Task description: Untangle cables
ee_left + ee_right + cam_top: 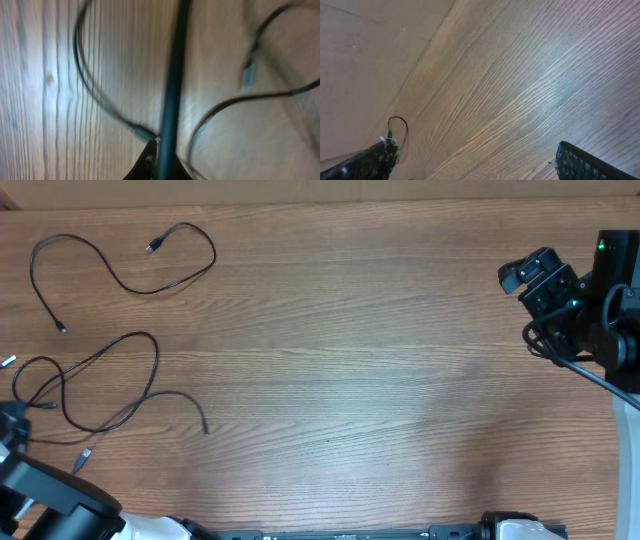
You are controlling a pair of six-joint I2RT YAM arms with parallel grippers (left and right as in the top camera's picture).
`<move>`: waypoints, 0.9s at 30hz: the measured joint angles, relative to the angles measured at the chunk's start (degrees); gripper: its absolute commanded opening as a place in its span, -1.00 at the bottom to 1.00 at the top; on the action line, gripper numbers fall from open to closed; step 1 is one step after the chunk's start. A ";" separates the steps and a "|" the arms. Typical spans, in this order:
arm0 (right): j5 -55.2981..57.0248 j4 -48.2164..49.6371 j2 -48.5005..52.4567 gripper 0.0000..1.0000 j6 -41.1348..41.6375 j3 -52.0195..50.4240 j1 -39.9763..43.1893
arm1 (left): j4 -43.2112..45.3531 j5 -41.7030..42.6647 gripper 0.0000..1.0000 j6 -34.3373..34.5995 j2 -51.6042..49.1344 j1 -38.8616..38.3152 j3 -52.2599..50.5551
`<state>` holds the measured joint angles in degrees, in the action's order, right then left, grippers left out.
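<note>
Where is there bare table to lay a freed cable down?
The whole middle of the table is bare, from the tangled cables across to the right gripper. The left side is crowded: the loose cable loop toward the far edge, the tangle nearer, and the left gripper, jaws shut on a strand.

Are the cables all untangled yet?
Not yet. One cable lies apart by itself, so that looks done. The left claw is shut on a cord from the tangled pair. Those two cross and need separating. The right claw is open, away.
</note>
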<state>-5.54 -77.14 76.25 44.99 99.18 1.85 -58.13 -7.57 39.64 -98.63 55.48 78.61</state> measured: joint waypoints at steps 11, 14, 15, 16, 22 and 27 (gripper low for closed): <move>0.02 0.00 0.00 1.00 0.00 0.00 0.00 | -2.69 -12.96 -0.91 0.81 -0.04 0.00 12.74; 0.00 0.00 0.00 1.00 0.00 -0.02 0.00 | -2.45 -14.80 -0.91 1.07 -0.17 0.00 12.00; 0.00 0.00 0.00 1.00 0.02 0.00 0.00 | -2.45 -14.82 -0.91 1.11 -0.35 0.00 11.74; 0.00 0.02 0.00 1.00 -0.02 0.00 0.00 | -2.54 -14.73 -0.91 1.18 -0.76 0.00 11.32; 0.00 0.02 0.00 1.00 0.02 0.00 0.00 | -4.28 -11.82 -0.91 1.92 -5.09 0.00 9.38; 0.00 0.02 0.00 1.00 -0.02 0.00 0.00 | -5.81 -8.74 -0.91 1.70 -7.96 -0.31 8.00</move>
<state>-5.54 -77.12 76.25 44.97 99.18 1.85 -63.94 -16.32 41.34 -106.59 55.18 86.61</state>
